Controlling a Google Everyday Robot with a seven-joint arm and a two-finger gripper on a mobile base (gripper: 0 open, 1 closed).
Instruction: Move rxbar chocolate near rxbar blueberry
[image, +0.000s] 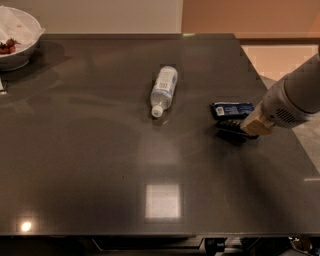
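- our pincer (251, 126) is low over the surface (100, 165); we cannot tell if it pinches.
- the rxbar chocolate (231, 128) touches its tip.
- the rxbar blueberry (231, 109) lies just beyond that tip.
- the bottle (164, 90) lies well apart from the pincer.

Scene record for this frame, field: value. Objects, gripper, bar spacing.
table: dark grey glossy top
rxbar chocolate: flat black-wrapped bar, right side, at gripper tip
rxbar blueberry: flat dark blue-wrapped bar, just behind the black one
gripper: at black bar's right end
bottle: clear plastic, lying on its side, centre
bowl: white, far-left corner
bar spacing: close, side by side
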